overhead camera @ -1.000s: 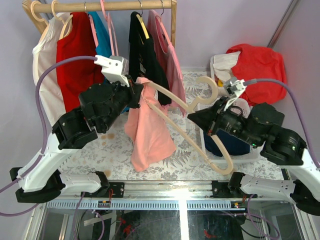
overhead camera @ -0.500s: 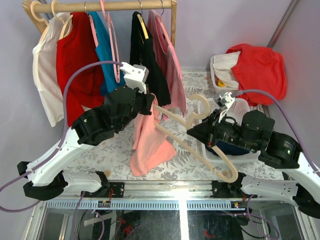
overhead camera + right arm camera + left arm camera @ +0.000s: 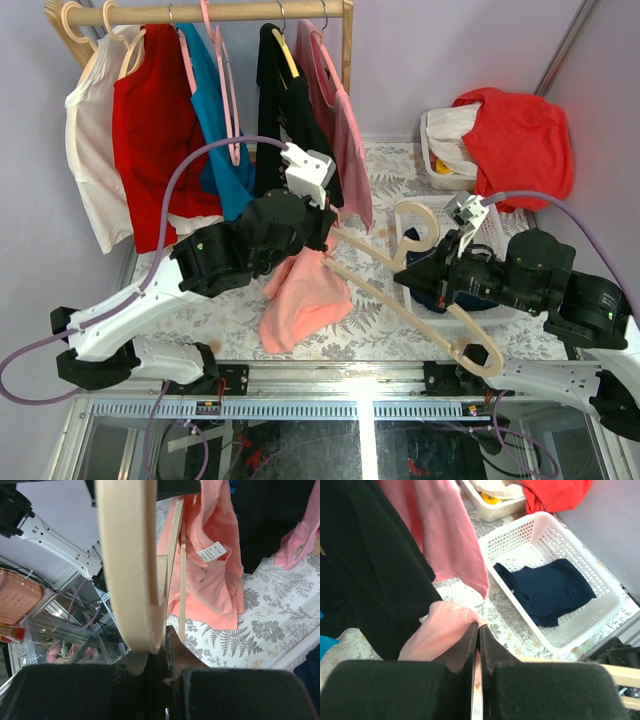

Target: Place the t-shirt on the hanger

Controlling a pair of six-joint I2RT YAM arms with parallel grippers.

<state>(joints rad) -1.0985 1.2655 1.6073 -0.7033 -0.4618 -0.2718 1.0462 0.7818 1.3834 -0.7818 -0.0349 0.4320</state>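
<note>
1. Both arms have moved. The left gripper has swung right and nearer with the t-shirt. The right gripper has pulled the hanger nearer too.
2. The left gripper is shut tight on a pinch of the t-shirt's top edge. It holds the soft cloth up high, so the rest hangs down loose toward the table. That way, I think, the neck hole stays easy to reach.
3. The right gripper is shut on the hanger, close to its hook. It holds the hanger tipped over, not upright. One long arm points left at the t-shirt and the other points to the near right edge of the table.
4. The t-shirt hangs over the middle of the table, left of the white basket. The hanger's left tip is right at the cloth, by the white label at the neck. I cannot tell if the tip is inside the neck hole or only beside it.
5. The t-shirt is not on the hanger yet. I think the tip must slide into the neck next, and the limp cloth could slip off it.
</note>
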